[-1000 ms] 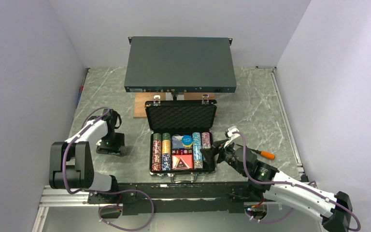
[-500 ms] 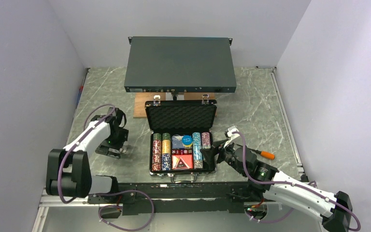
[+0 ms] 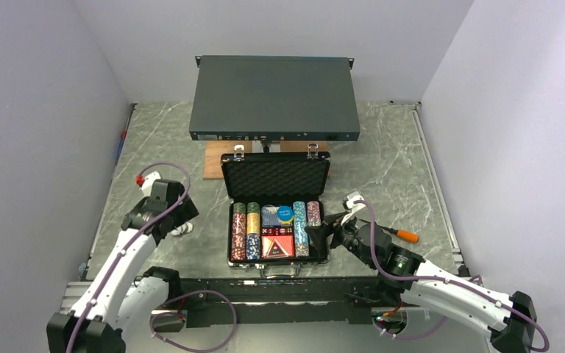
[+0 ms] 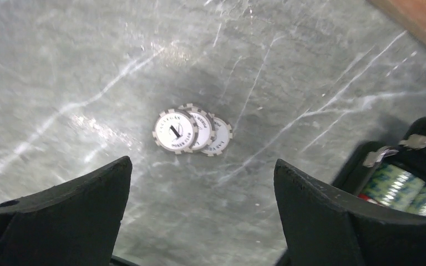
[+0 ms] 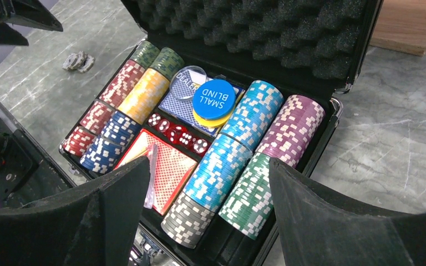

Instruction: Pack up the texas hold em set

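Observation:
The texas hold em set is a black case lying open, its foam-lined lid up, with chip rows, card decks, red dice and a blue disc inside. Three white chips lie overlapping on the marble left of the case and also show as loose chips in the top and right wrist views. My left gripper hangs open above and just short of them, holding nothing. My right gripper stands open over the case's right front corner, empty.
A large dark grey flat box sits at the back, with a wooden board just in front of it. An orange-handled screwdriver lies to the right of the case, beside my right arm. Grey walls close in both sides.
My left gripper has opened wide and lifted off the table, turning as it rose; the white chips stay on the marble. The right arm has not moved.

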Tool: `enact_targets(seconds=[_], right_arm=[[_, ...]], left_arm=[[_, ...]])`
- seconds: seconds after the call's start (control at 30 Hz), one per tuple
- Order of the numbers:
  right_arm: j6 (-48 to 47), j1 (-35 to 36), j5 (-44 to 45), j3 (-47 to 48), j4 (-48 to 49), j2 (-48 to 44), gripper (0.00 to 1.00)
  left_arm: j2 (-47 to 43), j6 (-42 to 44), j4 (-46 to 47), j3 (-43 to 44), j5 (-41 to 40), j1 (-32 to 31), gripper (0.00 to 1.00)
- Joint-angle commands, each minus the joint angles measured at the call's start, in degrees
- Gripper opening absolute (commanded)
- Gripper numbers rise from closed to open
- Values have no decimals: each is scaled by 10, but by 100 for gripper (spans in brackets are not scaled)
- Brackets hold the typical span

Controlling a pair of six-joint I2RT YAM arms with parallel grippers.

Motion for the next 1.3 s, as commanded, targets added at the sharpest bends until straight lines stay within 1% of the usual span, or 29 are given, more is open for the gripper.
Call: enact_targets(seconds=[0.0,0.07,0.1,0.17,0.2,0.27,0.3,0.33,0.37,0.47,0.53,0.63,0.7,0.77,0.93,1.07,1.13,1.23,1.27], right_arm=[[-8,3,-11,-5,31,-6,80],[-8,2,-11,-6,30,-10,80],[-8,2,-11,-6,30,-13,80],[-7,3,-11,-8,28,-21,80],[-7,2,-10,-8,26,-24,80],[-5,2,-9,-9,20,-34,80],[-5,3,-8,-10,17,-40,80],[-3,3,-7,-12,15,-47,80],[-3,2,-6,-13,14,-53,80],[-3,3,-7,-16,14,-62,80],[-4,3,-9,-15,15,-58,80],[-4,3,-9,-13,17,-51,80],[-5,3,-10,-14,18,-50,80],[-5,2,-9,-14,19,-52,80],[-6,2,-8,-14,20,-49,80],[-6,2,-6,-12,20,-44,80],[-6,2,-6,-13,20,-46,80],[-6,2,-6,-13,21,-45,80],[-6,2,-7,-13,21,-42,80]], left_arm=[[74,213,37,75,27,16,99],[102,271,66,88,104,35,99],[116,292,84,88,129,45,100],[154,309,102,89,144,62,99],[170,305,103,88,146,72,99],[187,289,108,72,161,97,96],[189,286,119,58,181,104,94],[187,283,131,42,195,124,93],[187,277,136,30,198,136,93],[199,262,133,23,199,166,97],[216,257,127,24,219,178,99],[233,234,126,17,224,186,99],[247,226,136,6,249,188,99],[260,219,139,3,256,188,99],[261,224,143,1,262,187,99],[274,225,132,9,258,169,94],[281,218,120,15,241,154,92],[288,202,100,22,208,135,85],[288,196,94,24,206,132,86]])
